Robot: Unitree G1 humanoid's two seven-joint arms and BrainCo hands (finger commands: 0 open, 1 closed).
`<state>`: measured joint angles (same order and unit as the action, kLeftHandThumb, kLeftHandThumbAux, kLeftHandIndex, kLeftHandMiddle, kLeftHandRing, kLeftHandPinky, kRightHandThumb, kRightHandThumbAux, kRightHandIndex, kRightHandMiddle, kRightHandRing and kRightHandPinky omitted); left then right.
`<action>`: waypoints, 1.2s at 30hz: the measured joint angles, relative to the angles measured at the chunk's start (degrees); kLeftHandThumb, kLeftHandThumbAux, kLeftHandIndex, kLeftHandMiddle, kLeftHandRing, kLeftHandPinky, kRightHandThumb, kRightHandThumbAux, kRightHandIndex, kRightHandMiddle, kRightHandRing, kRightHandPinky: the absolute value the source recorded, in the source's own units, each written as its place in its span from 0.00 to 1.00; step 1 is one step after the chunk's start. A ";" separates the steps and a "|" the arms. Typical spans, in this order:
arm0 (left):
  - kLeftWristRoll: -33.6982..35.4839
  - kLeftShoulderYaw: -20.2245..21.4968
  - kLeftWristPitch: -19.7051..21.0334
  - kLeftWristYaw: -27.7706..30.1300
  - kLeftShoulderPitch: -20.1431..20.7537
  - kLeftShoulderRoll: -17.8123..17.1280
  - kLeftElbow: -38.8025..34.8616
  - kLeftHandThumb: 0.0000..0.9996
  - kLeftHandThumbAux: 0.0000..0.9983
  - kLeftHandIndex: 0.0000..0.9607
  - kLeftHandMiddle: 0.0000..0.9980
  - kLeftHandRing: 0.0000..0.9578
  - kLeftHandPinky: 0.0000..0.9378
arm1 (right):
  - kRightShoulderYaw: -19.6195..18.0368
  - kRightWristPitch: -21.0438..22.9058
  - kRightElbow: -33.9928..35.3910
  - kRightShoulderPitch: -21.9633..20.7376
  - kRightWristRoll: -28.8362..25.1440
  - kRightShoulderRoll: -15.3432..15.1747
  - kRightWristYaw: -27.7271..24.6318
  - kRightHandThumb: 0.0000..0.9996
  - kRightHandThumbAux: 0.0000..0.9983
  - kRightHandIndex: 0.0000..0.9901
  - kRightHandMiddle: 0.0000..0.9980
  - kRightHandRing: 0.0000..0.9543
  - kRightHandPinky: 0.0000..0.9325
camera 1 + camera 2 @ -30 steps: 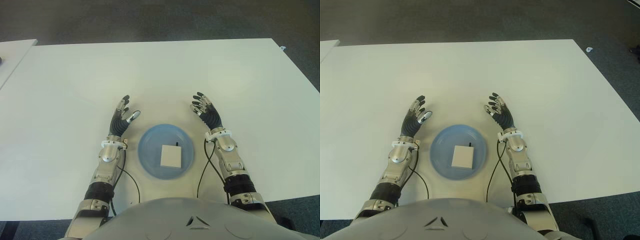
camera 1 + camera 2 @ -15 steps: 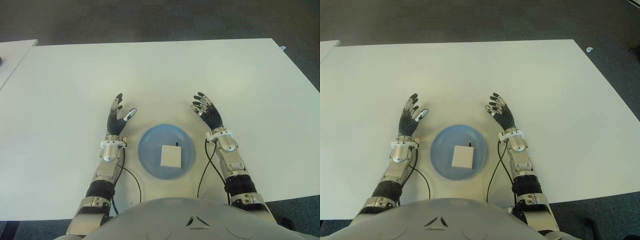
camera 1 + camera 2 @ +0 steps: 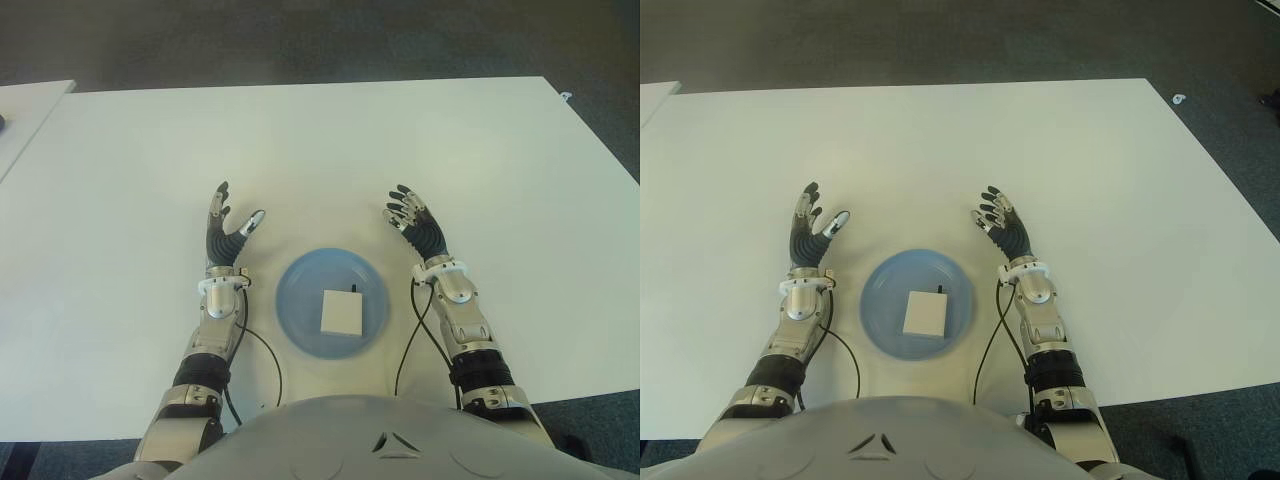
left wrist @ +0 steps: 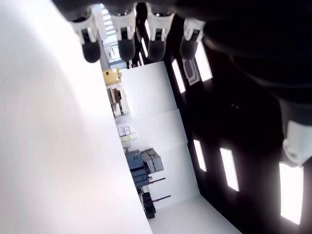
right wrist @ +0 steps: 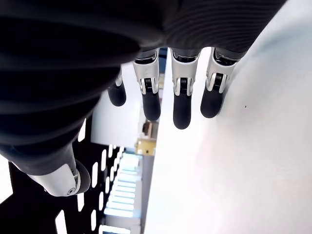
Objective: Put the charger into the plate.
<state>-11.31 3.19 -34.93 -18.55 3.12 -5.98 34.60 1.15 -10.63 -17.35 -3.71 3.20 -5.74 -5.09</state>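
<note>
The white square charger (image 3: 342,312) lies flat inside the blue plate (image 3: 300,300), which sits on the white worktop (image 3: 320,150) close to the robot's body. The left hand (image 3: 224,240) and right hand (image 3: 415,225) flank the plate, fingers spread and holding nothing. Dark carpeted floor (image 3: 300,40) surrounds the worktop.

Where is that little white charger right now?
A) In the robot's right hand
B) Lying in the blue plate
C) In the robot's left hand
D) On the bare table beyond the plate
B: the white charger lies inside the blue plate, while the left hand and the right hand show on either side of the plate with fingers spread, holding nothing.
</note>
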 measured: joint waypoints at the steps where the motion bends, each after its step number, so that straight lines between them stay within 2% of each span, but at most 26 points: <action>1: 0.05 0.01 -0.18 0.02 0.27 -0.04 0.39 0.00 0.52 0.00 0.00 0.00 0.00 | 0.00 -0.09 -0.07 -0.01 0.00 0.00 0.01 0.17 0.60 0.00 0.17 0.19 0.18; 18: 4.05 0.48 -5.01 5.09 3.11 -0.98 5.00 0.00 0.51 0.00 0.00 0.00 0.00 | -0.05 -0.51 -0.73 -0.30 -0.06 0.07 0.18 0.18 0.60 0.00 0.17 0.20 0.18; 36: 7.42 1.04 -5.97 9.60 4.26 -1.34 6.57 0.00 0.54 0.00 0.00 0.00 0.00 | -0.06 -1.32 -1.95 -0.79 -0.01 0.03 0.62 0.16 0.58 0.00 0.17 0.19 0.18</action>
<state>-3.90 4.24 -40.90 -8.95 7.38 -7.32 41.17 1.10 -11.95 -19.29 -4.50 3.19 -5.71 -4.47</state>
